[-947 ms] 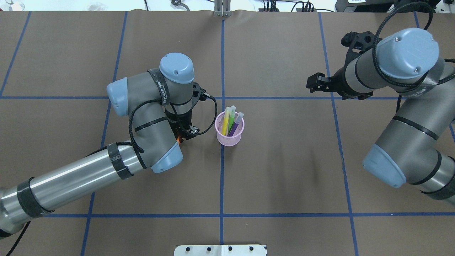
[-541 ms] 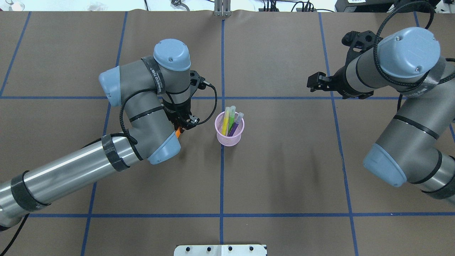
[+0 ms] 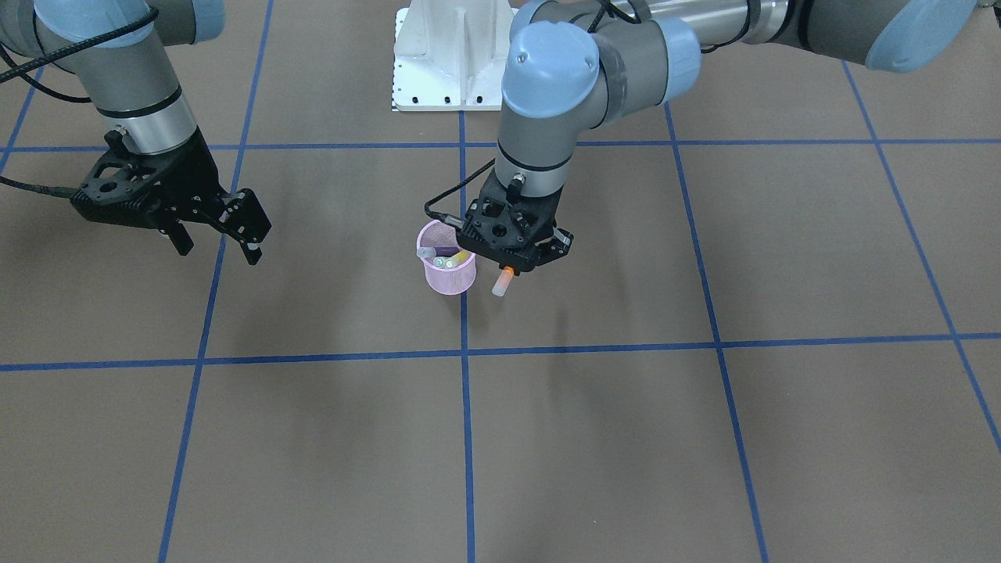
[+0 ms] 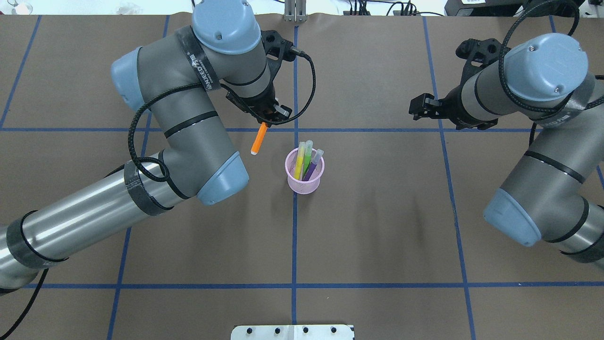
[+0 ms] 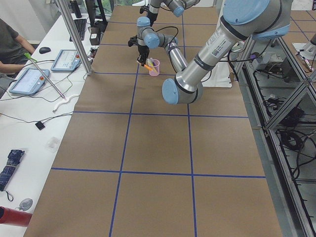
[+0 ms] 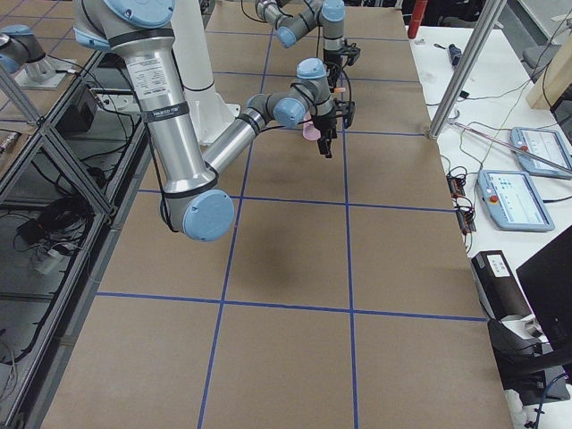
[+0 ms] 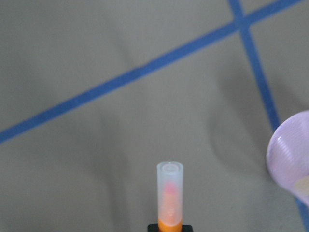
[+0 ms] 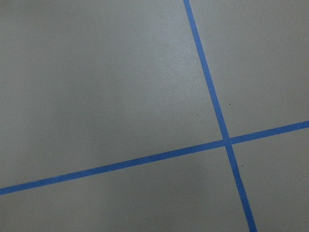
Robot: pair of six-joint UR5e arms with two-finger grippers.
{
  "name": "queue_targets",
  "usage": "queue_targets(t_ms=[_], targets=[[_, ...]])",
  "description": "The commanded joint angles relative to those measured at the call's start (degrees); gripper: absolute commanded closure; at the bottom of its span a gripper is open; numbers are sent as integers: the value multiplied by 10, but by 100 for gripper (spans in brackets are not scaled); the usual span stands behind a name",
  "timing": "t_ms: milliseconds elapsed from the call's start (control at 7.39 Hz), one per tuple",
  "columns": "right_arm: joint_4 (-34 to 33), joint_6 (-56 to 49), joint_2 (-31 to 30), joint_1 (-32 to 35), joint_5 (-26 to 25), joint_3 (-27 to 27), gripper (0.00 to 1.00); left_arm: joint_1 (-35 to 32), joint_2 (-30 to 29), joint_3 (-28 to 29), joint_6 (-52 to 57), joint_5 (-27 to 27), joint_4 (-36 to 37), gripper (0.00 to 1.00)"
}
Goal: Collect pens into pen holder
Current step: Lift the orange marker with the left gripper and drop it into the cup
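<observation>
Orange pen [image 4: 258, 138] hangs from the left gripper [image 4: 265, 119], which is pinched around its middle, with the pale cap pointing out sideways over the brown counter [image 4: 377, 226]. A moment ago that gripper sat low beside the cup and only a sliver of orange showed under the wrist. Now the arm has risen and the whole pen is clear of the counter. So you have your pick, and the last loose pen is in the air.

The pink mesh pen holder [image 4: 304, 182] stands upright where it was. It already holds the yellow pen [image 4: 299, 163], the green pen [image 4: 307, 156] and the purple pen [image 4: 312, 170], all leaning the same way. The orange pen is near the holder on the robot's left, not yet over its mouth (the left wrist view catches only the rim at its right edge).

The right gripper [image 3: 217, 246] hovers well apart with its fingers spread, holding nothing.

You probably need only to carry the pen across over the opening, lower it and let go. Mind the three caps sticking up above the rim.
</observation>
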Motion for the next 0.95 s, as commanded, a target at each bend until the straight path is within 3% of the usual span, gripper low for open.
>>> queue_targets(t_ms=[0,135,541,811], targets=[[0,0,0,5,0,0,0,46,5,-19,-136,119,-128,100],[0,0,0,5,0,-1,0,63,10,-22,-140,185,-157,100],[0,0,0,5,0,-3,0,88,48,-50,-139,215,-183,100],[0,0,0,5,0,-5,0,141,94,-50,-138,284,-262,100]])
